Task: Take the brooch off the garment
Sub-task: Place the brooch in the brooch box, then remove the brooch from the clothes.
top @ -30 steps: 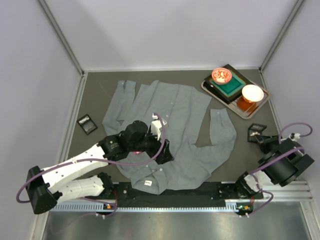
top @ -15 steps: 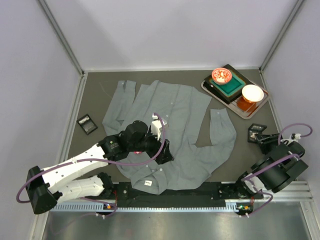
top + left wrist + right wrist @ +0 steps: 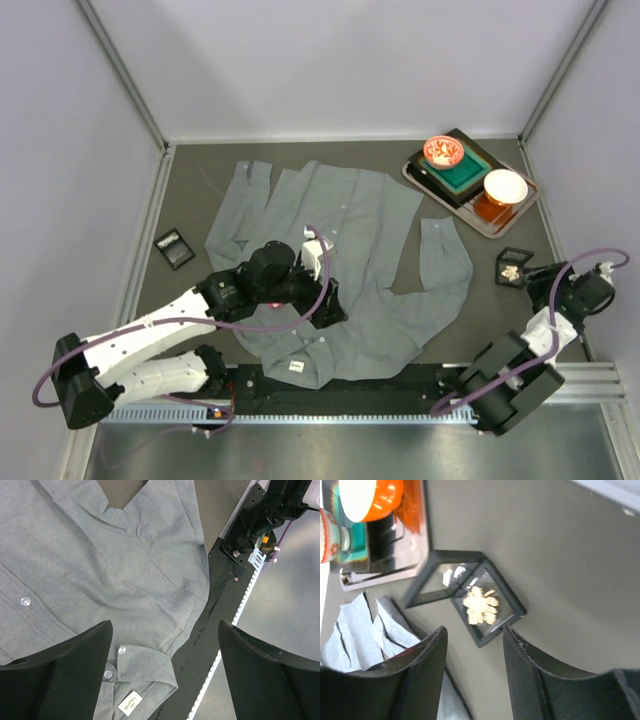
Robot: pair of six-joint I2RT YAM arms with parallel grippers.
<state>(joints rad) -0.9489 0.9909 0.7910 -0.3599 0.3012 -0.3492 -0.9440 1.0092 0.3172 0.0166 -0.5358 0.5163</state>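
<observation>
Well, the brooch already lies in its little black case at the right of the counter, off the garment. So the right claw hangs spread and empty above it. The left claw, wider open and empty, hovers by the collar, unmoved since a second ago, while the right arm has stretched upward.

The shirt lies spread across the centre of the frame, with a small case to its left, a tray at the upper right carrying a left bowl and a right bowl, and, below the tray and right of the sleeve, an open case holding the brooch.
</observation>
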